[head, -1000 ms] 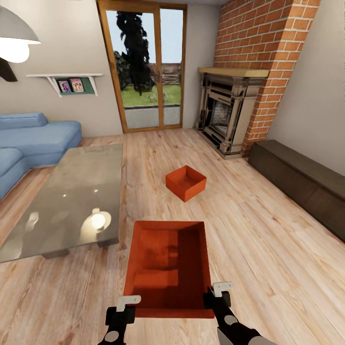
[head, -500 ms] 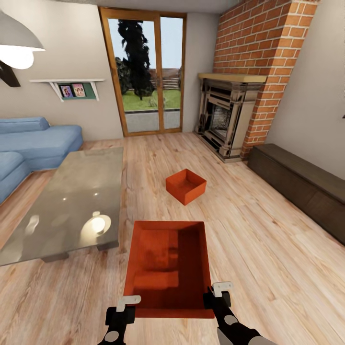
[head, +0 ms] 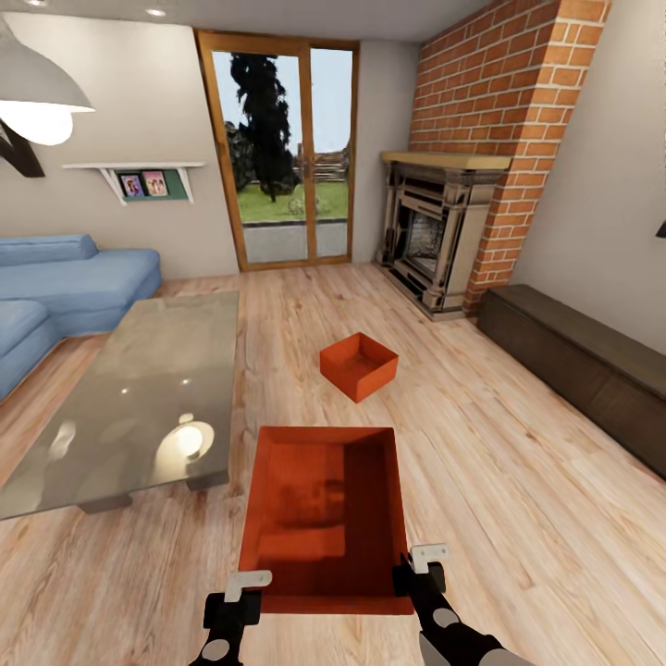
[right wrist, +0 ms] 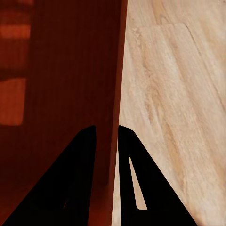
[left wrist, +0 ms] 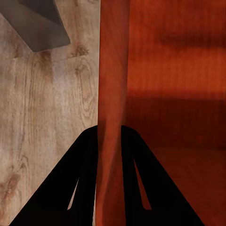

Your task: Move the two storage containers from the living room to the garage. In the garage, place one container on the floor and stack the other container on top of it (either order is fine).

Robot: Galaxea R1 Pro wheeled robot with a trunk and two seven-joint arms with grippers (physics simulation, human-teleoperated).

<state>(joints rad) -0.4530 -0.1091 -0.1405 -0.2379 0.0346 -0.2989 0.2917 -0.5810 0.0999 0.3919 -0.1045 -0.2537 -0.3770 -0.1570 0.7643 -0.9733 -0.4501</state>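
While left gripper (head: 242,592) and right gripper (head: 418,568) clamp held container (head: 324,499) walls, opening faces up, long axis pointing away; second container (head: 359,366) sits corner-on.

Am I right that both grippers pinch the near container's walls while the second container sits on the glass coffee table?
Not quite: the second container sits on the wood plank floor, beside the glass coffee table, as the head view shows. Both the left gripper and right gripper do pinch the near container.
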